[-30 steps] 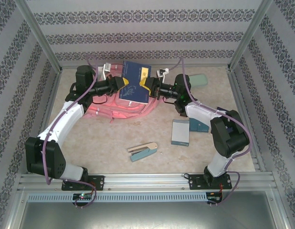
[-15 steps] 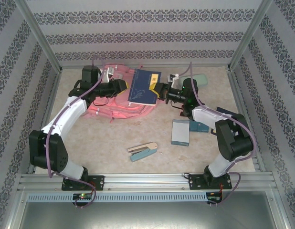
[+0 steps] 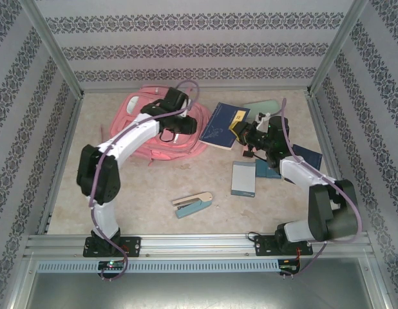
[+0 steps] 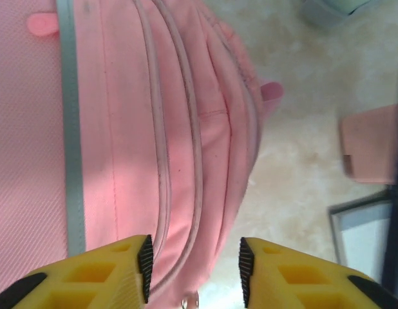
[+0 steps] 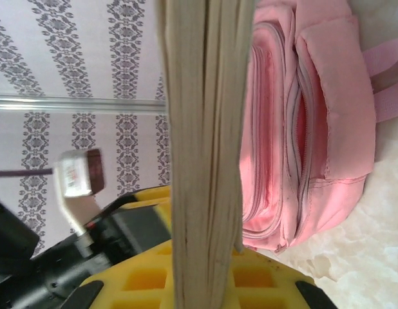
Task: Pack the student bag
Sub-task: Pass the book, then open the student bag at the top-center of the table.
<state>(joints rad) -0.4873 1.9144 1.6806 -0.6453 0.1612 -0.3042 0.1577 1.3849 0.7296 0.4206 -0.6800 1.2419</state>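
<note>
Beige mottled tabletop (image 3: pixel 154 187), walled by patterned paper, carries the large pink fabric backpack (image 3: pixel 176 148) lying flat at far left, with the left gripper (image 4: pixel 195 267) hovering over its seams, fingers apart and holding nothing. Beside the bag's right edge, the right gripper (image 3: pixel 239 131) is clenched on a dark blue softcover book (image 3: pixel 219 123). Packing looks barely begun: that book is outside, and a grey notebook (image 3: pixel 243 178), teal stapler (image 3: pixel 191 205) and mint-green pencil case (image 3: pixel 266 105) lie loose.
</note>
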